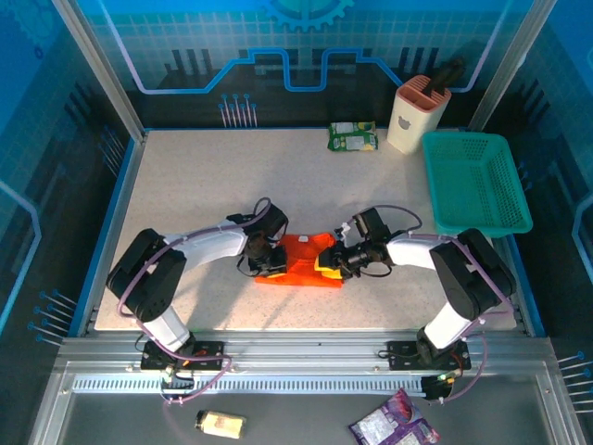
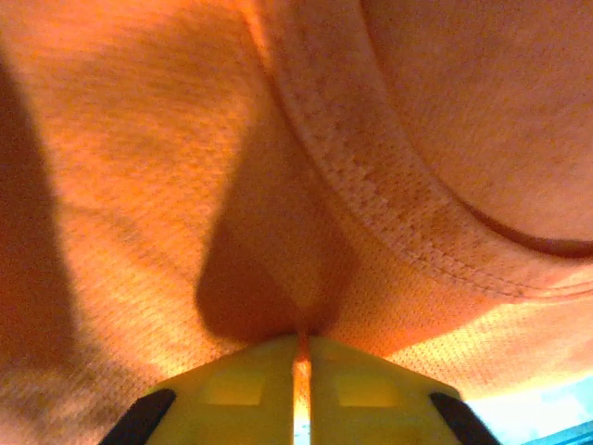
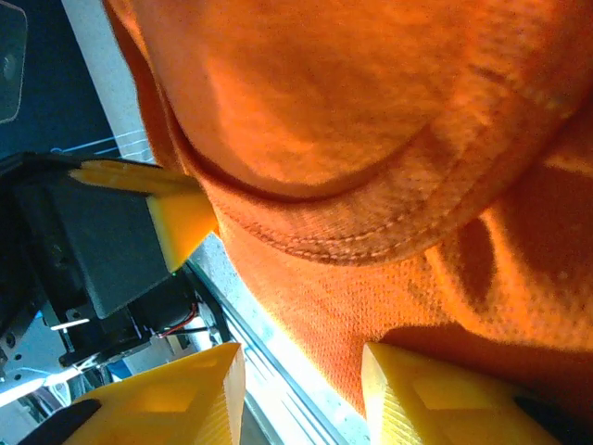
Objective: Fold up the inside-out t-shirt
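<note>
Overhead, count on the worktop (image 1: 185, 204): one inside-out t-shirt (image 1: 298, 262), one teal mesh basket (image 1: 477, 185), one cream holder (image 1: 415, 119), one green packet (image 1: 353, 137). Two arms, two pincers.

The t-shirt is bright orange and spread fairly flat. It lies close to the worktop's near edge, about midway between the left and right edges, with one pincer at each end. The basket sits at the right edge toward the far right corner. The holder stands just beside the basket's far left corner, and the packet lies near the far edge, just left of the holder.

Left pincer (image 2: 301, 343): the jaws are all but together, with nothing pinched in the slit. It is over the t-shirt, not gripping it.

Right pincer (image 3: 301, 371): the jaws stand apart with a bright gap between them. One finger is over the cloth, while the other finger (image 3: 176, 394) is clear of it. No cloth is clamped between them.

Hard to make out:
- A curved stitched band (image 3: 371, 236) crosses both wrist views; I cannot tell whether it is collar or sleeve hem.
- The sleeves and outline of the t-shirt are not readable overhead, and the pincers cover both its ends.
- A dark handle (image 1: 449, 72) sticks out of the holder; what it belongs to is unclear.

Off the worktop, below its near edge, lie two items: one pale yellow object (image 1: 220, 425) and one purple packet (image 1: 394, 428), the latter cut off by the frame.
</note>
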Tool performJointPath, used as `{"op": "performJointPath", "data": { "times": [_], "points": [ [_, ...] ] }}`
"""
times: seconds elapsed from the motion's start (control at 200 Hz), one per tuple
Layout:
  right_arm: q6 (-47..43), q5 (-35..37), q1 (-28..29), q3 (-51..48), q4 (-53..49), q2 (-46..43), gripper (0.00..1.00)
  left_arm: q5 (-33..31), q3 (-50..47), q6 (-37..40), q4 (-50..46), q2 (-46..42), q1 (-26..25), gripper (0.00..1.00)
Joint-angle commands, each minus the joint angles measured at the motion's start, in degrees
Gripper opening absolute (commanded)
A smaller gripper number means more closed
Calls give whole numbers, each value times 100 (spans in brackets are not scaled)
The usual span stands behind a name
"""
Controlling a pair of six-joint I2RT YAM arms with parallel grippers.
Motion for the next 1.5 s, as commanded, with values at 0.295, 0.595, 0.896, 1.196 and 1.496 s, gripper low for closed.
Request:
{"op": "performJointPath", "data": {
  "times": [0.295,0.595,0.896,1.196,1.496],
  "points": [
    [-666,112,-466,494,-1249,-725,41,326,-281,882,128,-685,1468,33],
    [-709,181,-466,630,-1486,-917,41,649,142,1590,-73,277,1545,29],
    [-856,337,-548,735,-1859,-1102,41,257,428,1616,-170,654,1634,5],
    [-1210,301,-857,842,-2339,-1223,40,-767,1012,2004,-634,929,2604,2],
    [-1831,233,-1401,1275,-3301,-1404,40,-2075,2148,2473,-802,1776,3647,2]
  ]
}}
